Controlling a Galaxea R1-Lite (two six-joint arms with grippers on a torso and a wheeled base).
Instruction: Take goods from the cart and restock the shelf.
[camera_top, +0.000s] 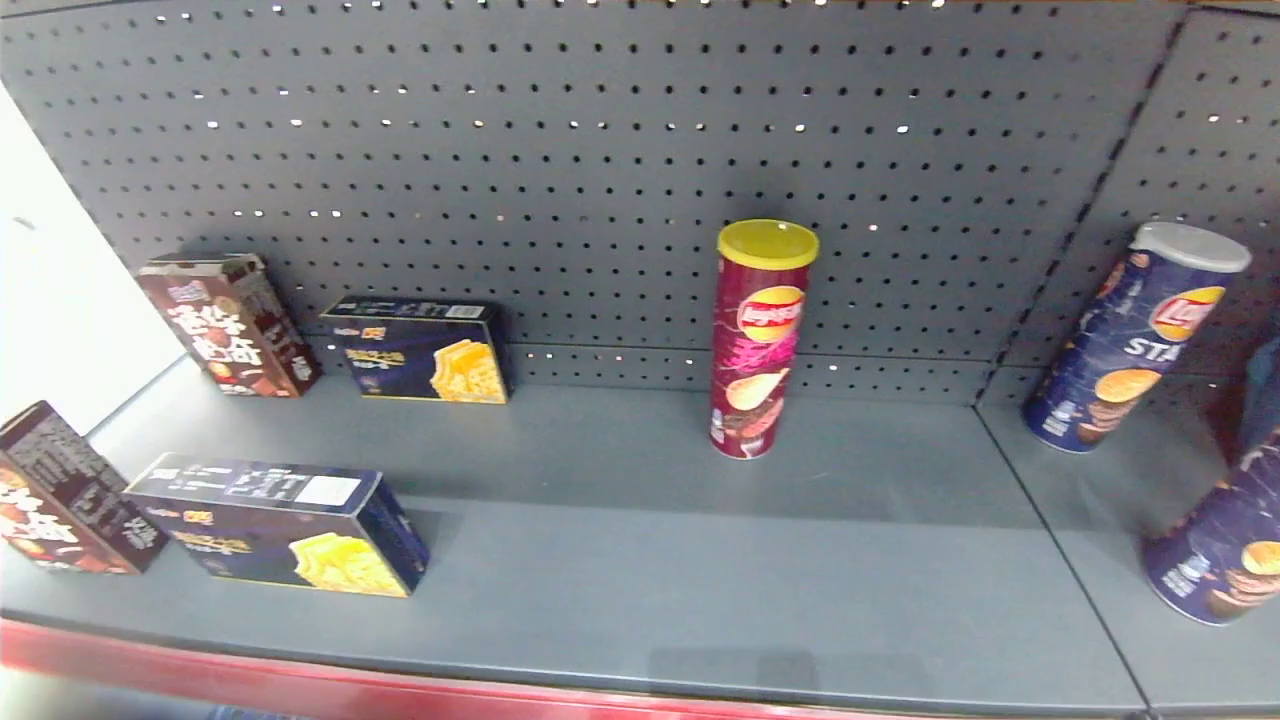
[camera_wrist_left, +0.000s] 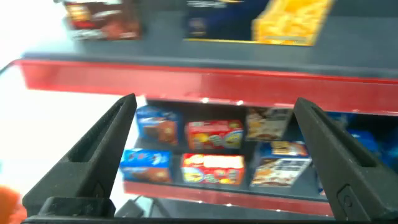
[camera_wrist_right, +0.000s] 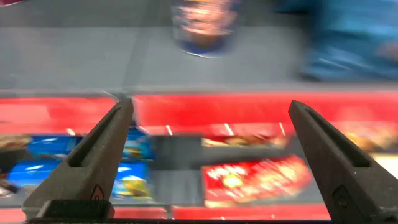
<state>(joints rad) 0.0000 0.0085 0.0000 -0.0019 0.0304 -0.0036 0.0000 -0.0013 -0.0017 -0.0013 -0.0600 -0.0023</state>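
Observation:
On the grey shelf (camera_top: 650, 560) a maroon chip can with a yellow lid (camera_top: 760, 338) stands upright near the pegboard back. Two dark blue cracker boxes (camera_top: 420, 350) (camera_top: 285, 525) and two brown chocolate boxes (camera_top: 230, 322) (camera_top: 65, 495) sit at the shelf's left. Blue chip cans (camera_top: 1135, 340) (camera_top: 1215, 550) stand on the neighbouring section at right. My left gripper (camera_wrist_left: 214, 109) is open and empty, just below the shelf's red front edge (camera_wrist_left: 205, 81). My right gripper (camera_wrist_right: 211, 109) is also open and empty, facing that red edge (camera_wrist_right: 249, 109) with a blue can (camera_wrist_right: 204, 25) above it.
Lower shelves hold blue, red and white snack boxes (camera_wrist_left: 214, 152), with red packs (camera_wrist_right: 255, 180) on the right side. The shelf is open on the left. Open shelf floor lies in front of and around the maroon can.

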